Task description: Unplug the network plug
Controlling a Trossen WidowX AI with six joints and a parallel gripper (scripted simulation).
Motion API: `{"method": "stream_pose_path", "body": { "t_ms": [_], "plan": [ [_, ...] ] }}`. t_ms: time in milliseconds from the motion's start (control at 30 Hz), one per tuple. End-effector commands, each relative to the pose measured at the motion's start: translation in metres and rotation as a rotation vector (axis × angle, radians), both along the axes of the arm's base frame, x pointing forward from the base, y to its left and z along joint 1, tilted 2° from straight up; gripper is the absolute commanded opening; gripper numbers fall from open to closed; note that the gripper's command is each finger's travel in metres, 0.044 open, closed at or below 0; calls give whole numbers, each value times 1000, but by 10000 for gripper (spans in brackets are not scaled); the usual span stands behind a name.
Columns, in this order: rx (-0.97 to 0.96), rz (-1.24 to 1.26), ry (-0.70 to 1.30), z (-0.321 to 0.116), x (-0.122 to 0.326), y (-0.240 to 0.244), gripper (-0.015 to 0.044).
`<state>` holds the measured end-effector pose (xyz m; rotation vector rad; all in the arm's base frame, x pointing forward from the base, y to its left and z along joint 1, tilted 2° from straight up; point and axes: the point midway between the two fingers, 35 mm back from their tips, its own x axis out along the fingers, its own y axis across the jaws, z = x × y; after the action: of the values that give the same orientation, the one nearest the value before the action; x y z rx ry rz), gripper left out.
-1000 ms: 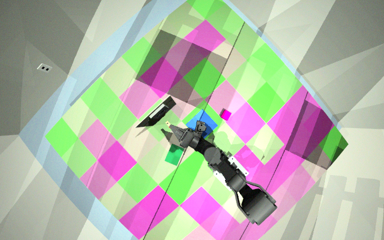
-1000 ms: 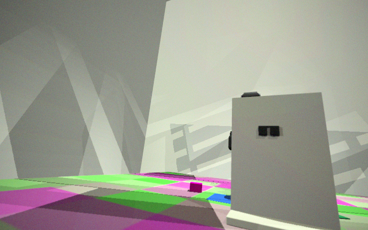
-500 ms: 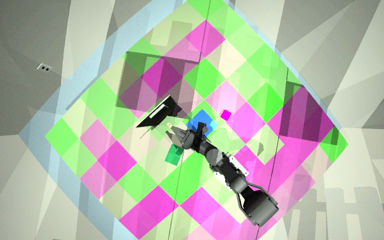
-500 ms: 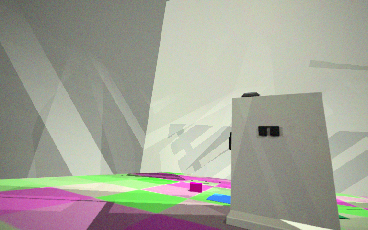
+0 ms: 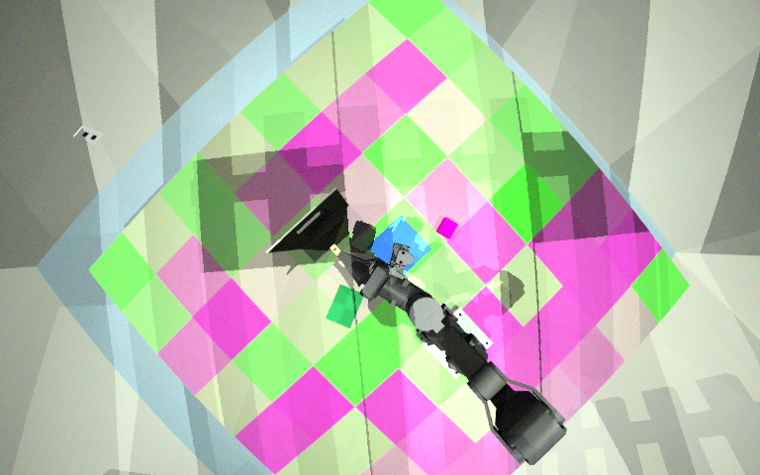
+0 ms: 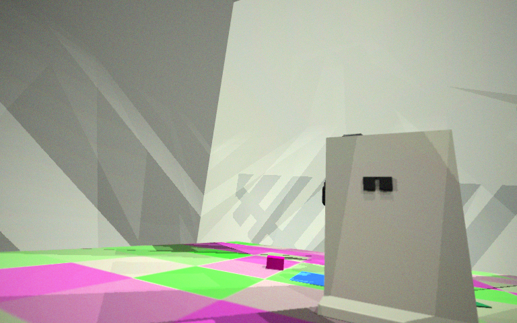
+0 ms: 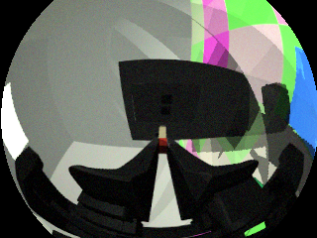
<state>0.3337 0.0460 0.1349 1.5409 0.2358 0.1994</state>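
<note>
upright panel (image 5: 308, 229) at left of centre in the top view, dark in shadow, with the socket face turned toward the arm. just right of it, a small pale plug (image 5: 334, 249) clamped at the fingertips of the gripper (image 5: 341, 253), apparently clear of the panel with a narrow gap between, so tab pressed and pull-out judged done or nearly so. in the wrist view, same small plug (image 7: 162, 139) pinched between near-closed fingers, panel face (image 7: 188, 109) a little way ahead with its socket (image 7: 165, 102) showing as a dark slot. below and right of the plug, a green square (image 5: 343, 306) on the checkered table (image 5: 290, 412); further right, a blue square (image 5: 399, 235) partly under the wrist; cannot tell which is the marked one. farther right again, a small magenta block (image 5: 445, 227), well apart. left to do: carrying the plug over, setting down inside the marked square, releasing, lifting away to touch nothing.
</note>
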Motion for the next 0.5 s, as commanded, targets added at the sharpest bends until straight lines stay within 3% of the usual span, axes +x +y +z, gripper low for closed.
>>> {"method": "stream_pose_path", "body": {
  "t_ms": [0, 467],
  "plan": [
    [0, -3, -8, 7, 1, 0, 0],
    [1, -2, -7, 26, -5, 2, 0]
  ]
}}
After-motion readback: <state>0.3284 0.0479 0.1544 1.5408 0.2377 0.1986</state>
